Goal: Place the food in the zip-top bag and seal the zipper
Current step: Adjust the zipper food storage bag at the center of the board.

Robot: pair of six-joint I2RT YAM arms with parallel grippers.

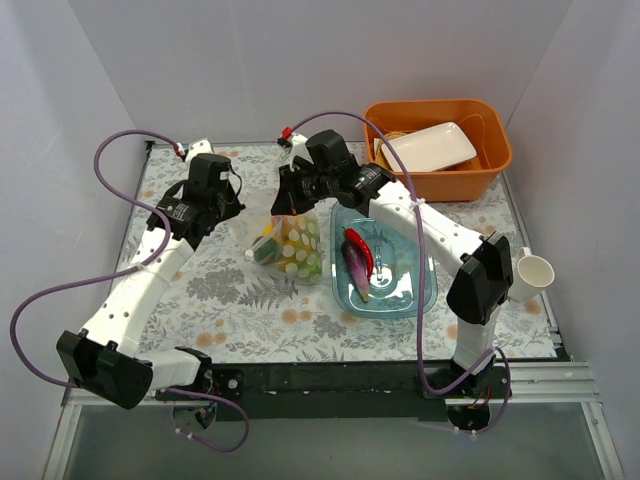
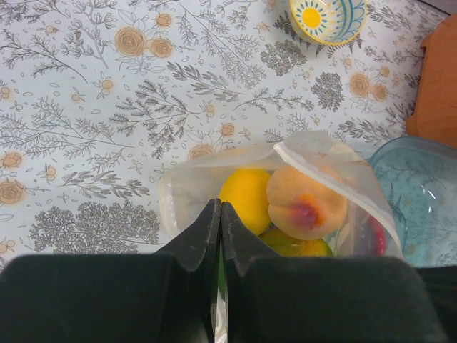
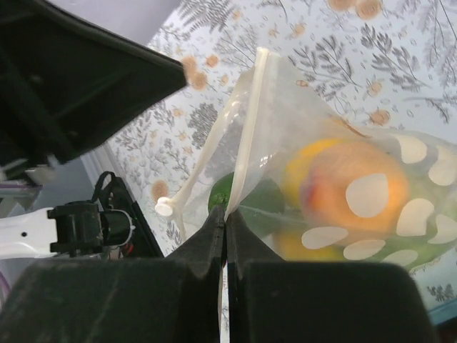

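The clear zip-top bag [image 1: 287, 246] is held up off the table by my right gripper alone, its mouth open. Through the plastic show a yellow lemon [image 2: 246, 196], an orange peach [image 2: 307, 201] and a green lime [image 3: 239, 197]. My left gripper [image 2: 220, 204] is shut on nothing, near the bag's mouth. My right gripper [image 3: 225, 213] is shut on the whitish zipper [image 3: 246, 136] at one edge, beside its white slider [image 3: 166, 207]. A red chilli [image 1: 358, 247] and a purple eggplant [image 1: 355, 273] lie in the blue tray [image 1: 410, 300].
An orange bin [image 1: 492, 150] holding a white plate [image 1: 430, 146] stands at the back right. A white cup [image 1: 533, 271] sits at the right edge. A small patterned bowl [image 2: 328, 16] stands on the floral tablecloth behind the bag.
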